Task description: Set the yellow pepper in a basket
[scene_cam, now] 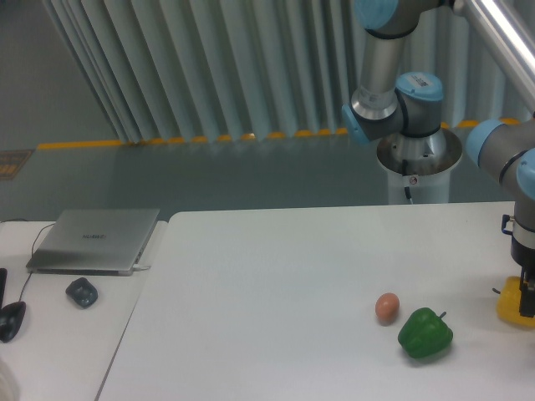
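A white table point(276, 284) fills the lower frame before grey ribbed curtains point(209, 67). At the right edge the gripper point(528, 301) is at the yellow pepper point(511, 305); its opening and grasp can't be told. A green pepper point(425, 333) and egg point(386, 307) lie nearby; a laptop point(94, 240) sits left.

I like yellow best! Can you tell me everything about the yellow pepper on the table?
The yellow pepper sits on the white table at the far right edge of the picture, so only part of it shows. It looks smooth, glossy and bright yellow, with a short dark stem poking out on its left. The gripper is right at it, covering its right side; whether the gripper is squeezing it cannot be told. The green pepper lies apart, to its left.
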